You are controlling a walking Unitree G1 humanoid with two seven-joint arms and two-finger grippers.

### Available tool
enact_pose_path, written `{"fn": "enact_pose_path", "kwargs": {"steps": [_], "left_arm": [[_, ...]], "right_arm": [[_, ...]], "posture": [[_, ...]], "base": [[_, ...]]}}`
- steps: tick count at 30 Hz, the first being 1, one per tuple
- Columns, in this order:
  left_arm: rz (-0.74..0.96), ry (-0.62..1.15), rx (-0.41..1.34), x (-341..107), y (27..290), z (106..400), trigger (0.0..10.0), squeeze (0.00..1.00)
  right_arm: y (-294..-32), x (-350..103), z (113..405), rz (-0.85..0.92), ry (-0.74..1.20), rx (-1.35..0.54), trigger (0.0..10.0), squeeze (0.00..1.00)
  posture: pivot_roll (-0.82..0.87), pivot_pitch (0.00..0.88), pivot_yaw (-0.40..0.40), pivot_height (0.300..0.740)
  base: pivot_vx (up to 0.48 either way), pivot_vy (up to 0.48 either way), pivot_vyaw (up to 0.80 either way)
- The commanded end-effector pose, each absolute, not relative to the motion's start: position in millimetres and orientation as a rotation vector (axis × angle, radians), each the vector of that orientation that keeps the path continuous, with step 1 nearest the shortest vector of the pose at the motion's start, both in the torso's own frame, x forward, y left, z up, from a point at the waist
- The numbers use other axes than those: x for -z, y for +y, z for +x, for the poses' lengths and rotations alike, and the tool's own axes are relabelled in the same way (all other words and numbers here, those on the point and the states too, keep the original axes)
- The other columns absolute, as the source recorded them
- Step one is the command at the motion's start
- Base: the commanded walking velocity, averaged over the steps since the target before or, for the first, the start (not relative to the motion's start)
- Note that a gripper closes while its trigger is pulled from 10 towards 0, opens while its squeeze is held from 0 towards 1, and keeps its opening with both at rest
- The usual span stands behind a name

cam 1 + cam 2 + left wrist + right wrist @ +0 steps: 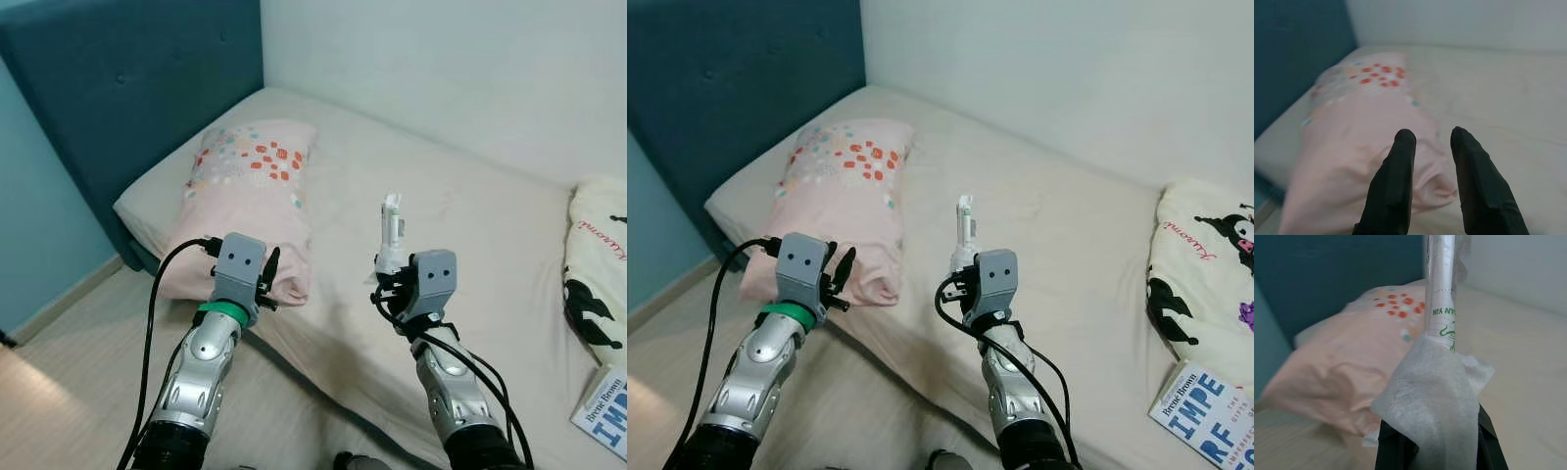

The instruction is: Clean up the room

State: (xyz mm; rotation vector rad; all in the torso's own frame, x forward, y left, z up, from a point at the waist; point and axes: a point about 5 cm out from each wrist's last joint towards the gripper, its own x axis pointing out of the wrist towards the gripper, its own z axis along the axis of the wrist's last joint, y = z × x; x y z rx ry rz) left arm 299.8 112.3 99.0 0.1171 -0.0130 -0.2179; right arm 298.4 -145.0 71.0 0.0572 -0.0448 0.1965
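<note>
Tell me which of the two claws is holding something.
The right claw: it is shut on a white plastic wrapper with green print and a crumpled white tissue. The left claw hangs open with nothing between its black fingers, above the pink pillow.

light: soft, even, bright
shadows: faint beside the pink pillow (250, 201)
blur: wrist views soft; black fingers (1393, 191) out of focus

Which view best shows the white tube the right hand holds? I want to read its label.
The right wrist view: the slim white tube with green lettering stands close up, a white tissue wrapped around its lower part. In both eye views it is small and upright above the right hand, lettering unreadable.
</note>
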Motion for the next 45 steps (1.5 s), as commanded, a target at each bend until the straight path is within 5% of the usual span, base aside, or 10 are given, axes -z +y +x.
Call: {"fn": "enact_pose_path", "kwargs": {"steps": [1, 23, 45], "left_arm": [[0.109, 0.016, 0.218, -92.5, 112.9, 297.0, 10.0, 0.0], [0.116, 0.014, 0.22, -92.8, 113.0, 298.5, 10.0, 0.0], [0.142, 0.024, 0.219, -92.2, 112.8, 300.6, 10.0, 0.0]], "right_arm": [[-145.8, -69.7, 299.0, 0.069, -0.028, -0.191, 10.0, 0.0], [-146.6, -69.9, 300.9, 0.116, -0.015, -0.185, 10.0, 0.0], [-144.7, -70.1, 302.7, 0.076, -0.014, -0.2, 10.0, 0.0]], "posture": [[-0.02, 0.0, -0.026, 0.74], [-0.02, 0.0, -0.022, 0.74], [-0.02, 0.0, -0.022, 0.74]], "base": [[-0.315, 0.0, 0.78], [-0.306, 0.0, 0.0], [-0.069, 0.0, 0.75]]}}
